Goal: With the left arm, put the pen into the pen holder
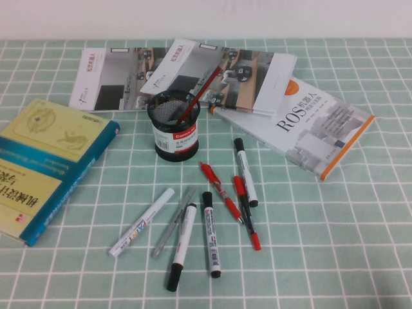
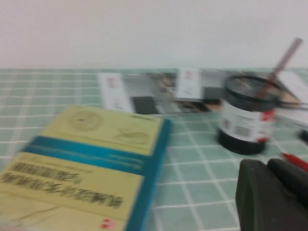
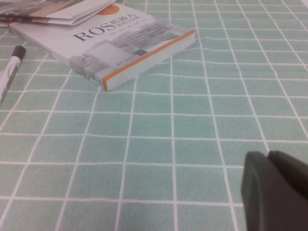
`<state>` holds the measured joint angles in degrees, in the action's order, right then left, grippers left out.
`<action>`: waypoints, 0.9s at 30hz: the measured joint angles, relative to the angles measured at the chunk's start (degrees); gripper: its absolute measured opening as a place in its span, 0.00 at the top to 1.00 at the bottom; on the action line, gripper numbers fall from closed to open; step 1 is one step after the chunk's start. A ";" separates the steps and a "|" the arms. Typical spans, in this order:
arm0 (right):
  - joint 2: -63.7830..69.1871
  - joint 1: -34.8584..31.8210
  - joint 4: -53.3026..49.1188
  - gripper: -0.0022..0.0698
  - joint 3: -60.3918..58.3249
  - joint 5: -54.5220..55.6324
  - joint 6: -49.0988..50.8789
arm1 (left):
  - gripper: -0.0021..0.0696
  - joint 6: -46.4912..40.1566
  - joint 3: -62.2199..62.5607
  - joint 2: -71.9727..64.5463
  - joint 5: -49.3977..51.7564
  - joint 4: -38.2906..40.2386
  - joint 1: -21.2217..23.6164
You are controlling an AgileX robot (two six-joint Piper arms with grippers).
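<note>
Pen (image 1: 200, 91) already standing in pen holder (image 1: 177, 124), leaning toward robot's right, upper end sticking out over the rim above the magazines (image 1: 187, 71). Holder upright on green checked counter (image 1: 335, 232), mid-back, between yellow-blue book (image 1: 45, 164) on the left and ROS book (image 1: 302, 125) on the right. Loose markers and pens scattered just in front: white markers with black caps (image 1: 182, 244), grey slim pen (image 1: 172, 222), red pens (image 1: 222, 190).

Left gripper (image 2: 272, 197) out of the high view; seen only in left wrist view as dark blurred bulk, low over counter, near the holder and yellow-blue book; fingers state: closed, nothing seen held. Right gripper (image 3: 276, 187) only in right wrist view, over bare counter, apart from ROS book; fingers state: closed.
</note>
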<state>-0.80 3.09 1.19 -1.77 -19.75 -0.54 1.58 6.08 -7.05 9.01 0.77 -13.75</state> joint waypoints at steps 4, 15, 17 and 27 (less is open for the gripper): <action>0.00 0.00 0.00 1.00 0.00 0.00 0.00 | 0.97 0.00 -1.96 5.50 1.17 1.51 6.62; 0.00 0.00 0.00 1.00 0.00 0.00 0.00 | 0.97 -1.58 -7.59 7.58 2.74 5.45 11.19; 0.00 0.00 0.00 1.00 0.00 0.00 0.00 | 0.97 -2.03 -7.58 7.58 4.67 5.40 11.19; 0.00 0.00 0.00 1.00 0.00 0.00 0.00 | 0.97 -2.27 -7.58 7.58 12.04 3.52 11.19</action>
<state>-0.80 3.09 1.19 -1.77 -19.75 -0.54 -0.70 -1.50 0.53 21.04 4.30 -2.55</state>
